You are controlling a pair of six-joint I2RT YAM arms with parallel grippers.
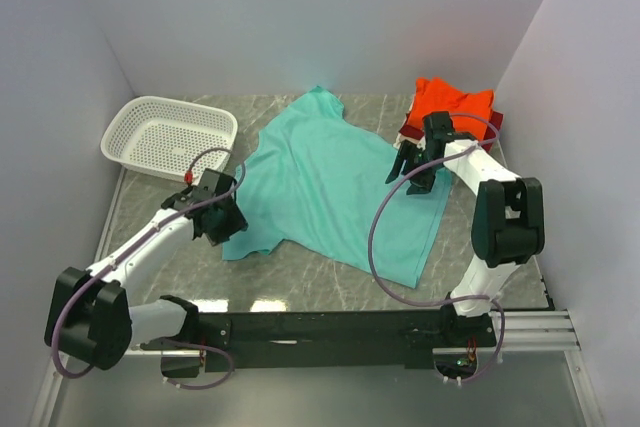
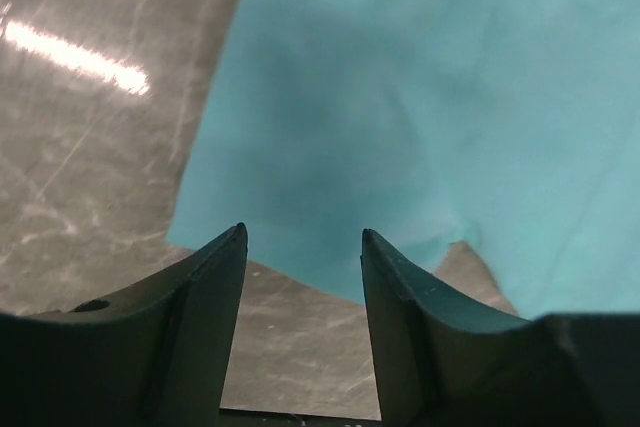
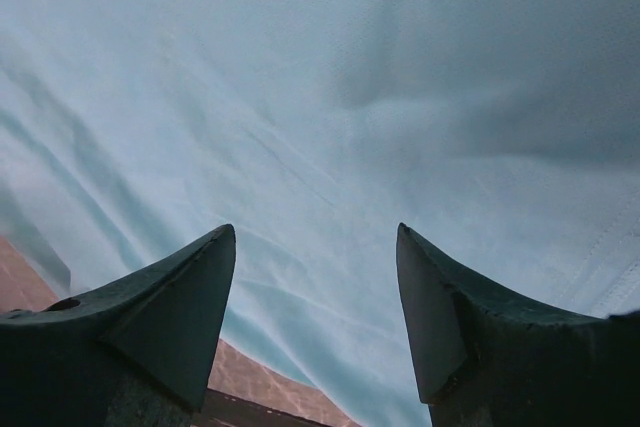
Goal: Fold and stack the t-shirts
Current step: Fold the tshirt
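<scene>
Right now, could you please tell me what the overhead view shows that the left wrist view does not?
Only overhead: the white basket, the folded orange shirt, and the right gripper over the teal shirt. Only the left wrist: the left gripper close up, jaws apart at the shirt's edge. Both: the teal shirt, the grey table and the left gripper.

Only an edge of the dark red t-shirt (image 1: 408, 133) shows under the orange-red t-shirt (image 1: 455, 102).
</scene>
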